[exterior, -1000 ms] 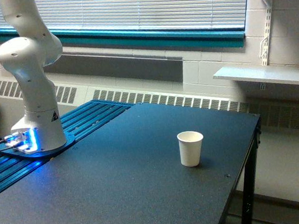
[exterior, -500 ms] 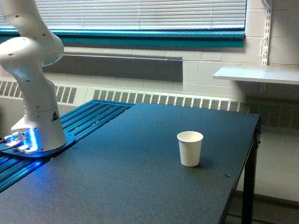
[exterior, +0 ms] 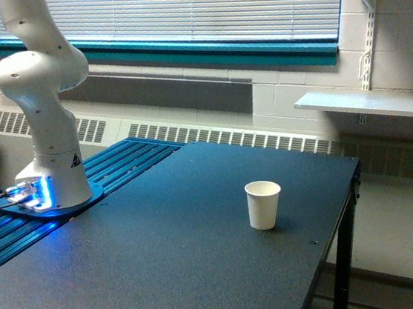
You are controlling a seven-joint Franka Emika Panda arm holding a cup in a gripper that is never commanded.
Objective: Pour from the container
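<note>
Container and gripper are both out of view: the clear cup appears nowhere in the frame, and only the arm (exterior: pixel 44 106), from its base to the lower joints, shows at the exterior view's left, rising past the top edge, so whether the gripper is clenched on anything cannot be told. Compared with a second ago almost nothing has changed; the arm's shoulder has turned a hair, and the paper cup (exterior: pixel 264 204) stands exactly where it did. That small stir suggests the arm is only starting to bring its load toward the table (exterior: pixel 168 278), so the pour looks not yet begun. The paper cup, upright and open-mouthed, sits toward the exterior view's right side of the dark table, well apart from the arm's base, and is the likely receiver. Nothing stands between base and cup; the tabletop around the cup is bare, so the path down to it seems free. Behind are a radiator grille (exterior: pixel 219 134), window blinds (exterior: pixel 197 6) and a wall shelf (exterior: pixel 368 102), all clear of the work area. The cup is well in from the table's far edge, with clear tabletop between.
</note>
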